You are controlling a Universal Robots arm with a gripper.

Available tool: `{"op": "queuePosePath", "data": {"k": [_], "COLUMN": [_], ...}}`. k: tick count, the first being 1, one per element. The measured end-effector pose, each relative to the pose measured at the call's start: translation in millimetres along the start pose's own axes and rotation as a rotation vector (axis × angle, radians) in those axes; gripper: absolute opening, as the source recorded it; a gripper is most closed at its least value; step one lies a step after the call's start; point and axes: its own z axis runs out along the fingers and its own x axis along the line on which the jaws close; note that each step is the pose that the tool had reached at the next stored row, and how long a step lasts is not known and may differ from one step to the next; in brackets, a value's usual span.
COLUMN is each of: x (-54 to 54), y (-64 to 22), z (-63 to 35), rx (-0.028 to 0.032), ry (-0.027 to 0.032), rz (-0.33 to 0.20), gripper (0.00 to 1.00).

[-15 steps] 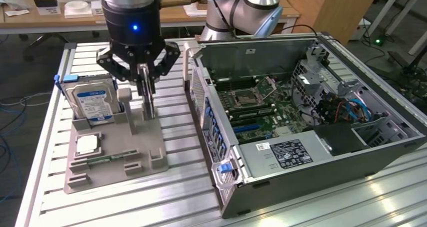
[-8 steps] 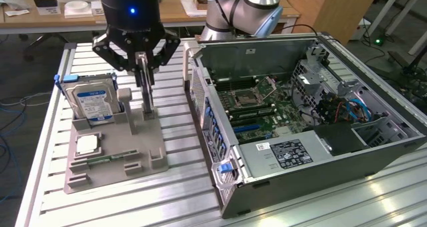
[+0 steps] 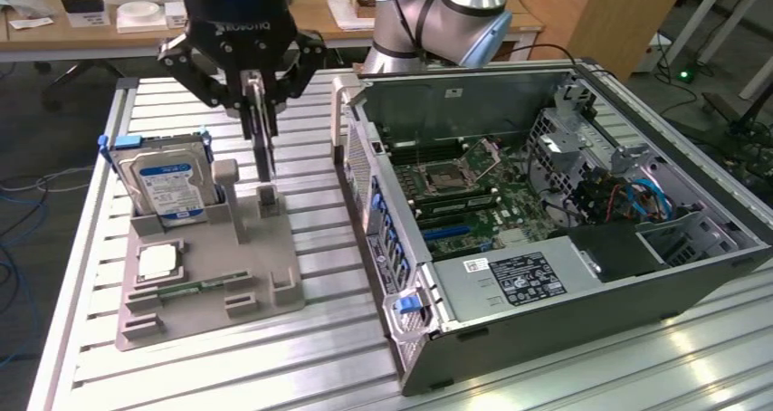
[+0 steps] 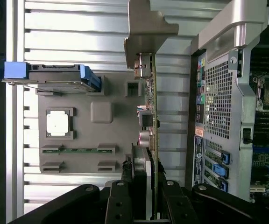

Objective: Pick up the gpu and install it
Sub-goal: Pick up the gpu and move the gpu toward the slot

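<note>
The gpu (image 3: 260,139) is a thin card seen edge-on, hanging upright with its lower end just above a small post of the grey holder (image 3: 267,199). My gripper (image 3: 255,103) is shut on the card's upper part. In the wrist view the gpu (image 4: 151,116) runs away from my fingers (image 4: 125,186), and its silver end bracket (image 4: 148,28) is at the far end. The open computer case (image 3: 544,203) lies to the exterior view's right of the card, with its motherboard (image 3: 472,194) exposed.
The grey holder tray (image 3: 242,257) also carries a silver hard drive with a blue label (image 3: 169,180), a processor chip (image 3: 159,262) and a green memory stick (image 3: 194,289). The case wall (image 3: 362,185) stands close beside the card. Desks and a chair are behind the slatted table.
</note>
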Motion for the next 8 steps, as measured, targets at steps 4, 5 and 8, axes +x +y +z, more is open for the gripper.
{"op": "queuePosePath", "data": {"k": [4,5,8], "x": [-0.2,-0.3,-0.4], "y": [0.4,0.4,0.7], "z": [-10.6,-13.4,-20.8], "rx": [0.0001,0.0,0.0], "ry": [0.0001,0.0001,0.0], "rz": [0.001,0.001,0.001], "gripper": [0.28,0.28,0.28]}}
